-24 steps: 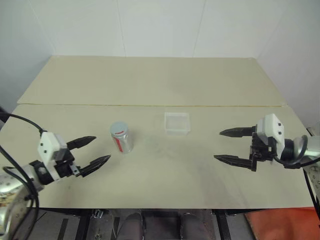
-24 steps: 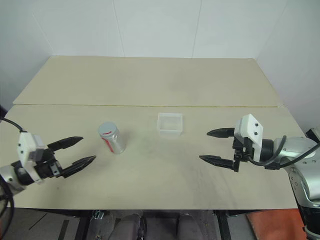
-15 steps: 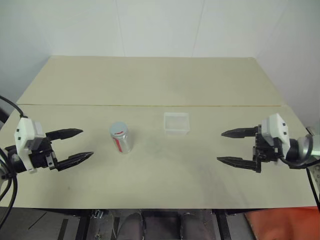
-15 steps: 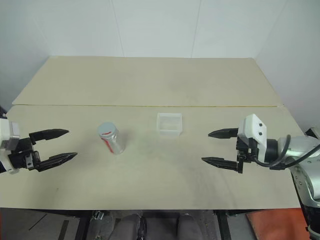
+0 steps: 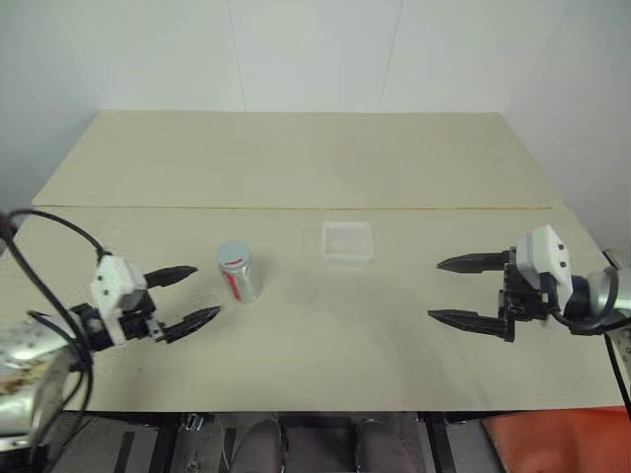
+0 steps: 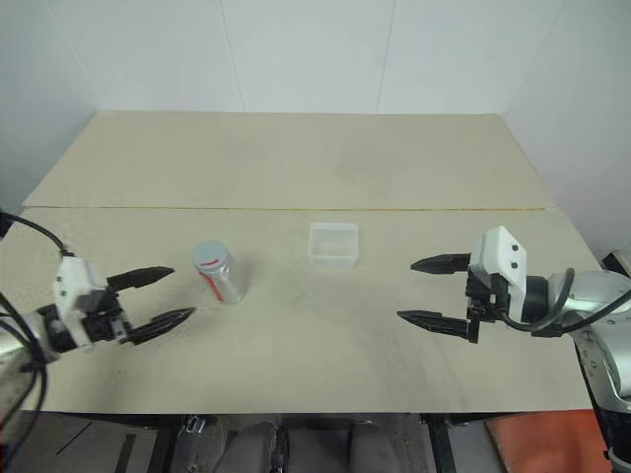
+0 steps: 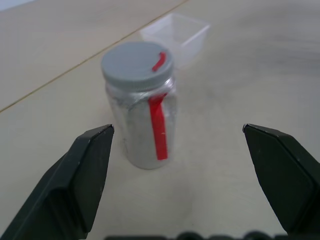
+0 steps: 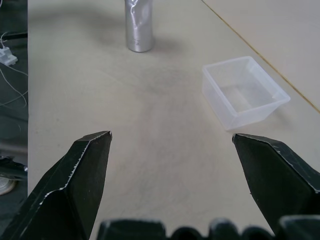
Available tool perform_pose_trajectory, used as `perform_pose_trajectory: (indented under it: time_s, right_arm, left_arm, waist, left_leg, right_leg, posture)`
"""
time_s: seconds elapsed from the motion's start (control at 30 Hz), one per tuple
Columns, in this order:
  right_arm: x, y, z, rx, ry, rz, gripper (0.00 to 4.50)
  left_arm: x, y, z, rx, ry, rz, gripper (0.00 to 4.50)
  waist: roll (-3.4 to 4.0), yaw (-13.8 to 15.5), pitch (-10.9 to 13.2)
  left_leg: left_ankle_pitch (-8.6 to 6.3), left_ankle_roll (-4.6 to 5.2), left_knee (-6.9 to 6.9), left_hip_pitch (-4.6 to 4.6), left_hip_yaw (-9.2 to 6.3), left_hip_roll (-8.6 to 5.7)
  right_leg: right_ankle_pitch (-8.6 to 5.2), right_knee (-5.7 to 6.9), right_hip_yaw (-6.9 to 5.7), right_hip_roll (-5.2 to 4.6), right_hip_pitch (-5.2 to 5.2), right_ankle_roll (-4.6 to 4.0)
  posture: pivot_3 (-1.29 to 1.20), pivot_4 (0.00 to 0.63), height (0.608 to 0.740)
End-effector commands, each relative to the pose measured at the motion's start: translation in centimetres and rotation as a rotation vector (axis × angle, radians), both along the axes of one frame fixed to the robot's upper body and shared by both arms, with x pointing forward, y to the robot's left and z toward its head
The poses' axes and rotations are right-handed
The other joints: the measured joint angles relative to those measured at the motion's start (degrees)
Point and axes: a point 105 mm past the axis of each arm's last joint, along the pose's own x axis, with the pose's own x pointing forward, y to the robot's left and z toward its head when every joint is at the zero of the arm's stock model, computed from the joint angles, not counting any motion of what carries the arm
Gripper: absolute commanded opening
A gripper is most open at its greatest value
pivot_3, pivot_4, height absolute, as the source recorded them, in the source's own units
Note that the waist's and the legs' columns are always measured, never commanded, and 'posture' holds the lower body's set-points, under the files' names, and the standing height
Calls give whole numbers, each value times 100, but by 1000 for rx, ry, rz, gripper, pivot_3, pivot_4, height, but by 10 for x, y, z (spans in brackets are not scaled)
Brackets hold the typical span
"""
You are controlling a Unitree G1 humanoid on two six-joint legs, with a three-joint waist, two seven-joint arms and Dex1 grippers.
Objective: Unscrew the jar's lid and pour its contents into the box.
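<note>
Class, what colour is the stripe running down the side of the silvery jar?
Red. The vertical stripe on the small silvery metallic jar shows best in the left wrist view.

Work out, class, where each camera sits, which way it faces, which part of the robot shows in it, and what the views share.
Head eye views: look forward and down over the table; left gripper and right gripper both open.
Left wrist view: looks between its own fingers at the jar, the lid on.
Right wrist view: looks between its own fingers toward the box.
Shared: jar and box appear in every view.
</note>
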Motion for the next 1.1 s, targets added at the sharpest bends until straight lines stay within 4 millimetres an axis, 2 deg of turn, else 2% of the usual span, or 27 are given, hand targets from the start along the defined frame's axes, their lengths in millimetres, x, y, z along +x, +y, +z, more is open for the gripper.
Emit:
perform_pose_trajectory:
  time_s: [0.03, 0.13, 0.27, 0.57, 0.77, 1.1]
  right_arm:
    - [-2, 3, 11, 7, -52, 13, 4500]
    - [-2, 4, 11, 9, -52, 16, 4500]
    - [0, 6, 11, 13, -54, 19, 4500]
    - [2, 9, 12, 22, -63, 25, 4500]
    - [1, 10, 13, 28, -75, 23, 4500]
    - [1, 10, 14, 29, -84, 19, 4500]
  left_arm:
    - [3, -11, 1, 7, -107, 100, 4481]
    - [5, -15, -5, -11, -130, 191, 4481]
    - [5, -31, -15, -45, -146, 249, 4481]
    - [33, -38, -28, -75, -192, 418, 4481]
    - [42, -46, -32, -80, -180, 410, 4481]
    - [58, -52, -29, -131, -183, 431, 4481]
  waist:
    - [0, 4, 0]
    - [0, 7, 0]
    - [1, 9, -1]
    - [0, 64, -1]
    - [0, 77, -1]
    - [0, 106, -1]
  left_leg:
    - [0, 0, 0, 0, 0, 0]
    - [0, 0, 0, -1, 0, 0]
    - [0, 0, 0, 4, 1, 0]
    - [0, 0, 1, 3, 3, -5]
    - [0, 0, 1, 2, 2, -5]
    - [0, 0, 1, 2, 3, -6]
  right_leg:
    - [0, -1, 0, -1, 0, 0]
    - [0, 0, 2, -1, 0, 0]
    - [1, 1, 5, -2, 4, 0]
    - [1, 1, 4, 0, 4, 0]
    - [1, 1, 3, 2, 2, 1]
    - [1, 1, 3, 0, 3, 1]
  posture:
    - [0, 150, 740]
    - [0, 150, 740]
    - [0, 150, 740]
    - [0, 150, 740]
    - [0, 150, 740]
    - [0, 150, 740]
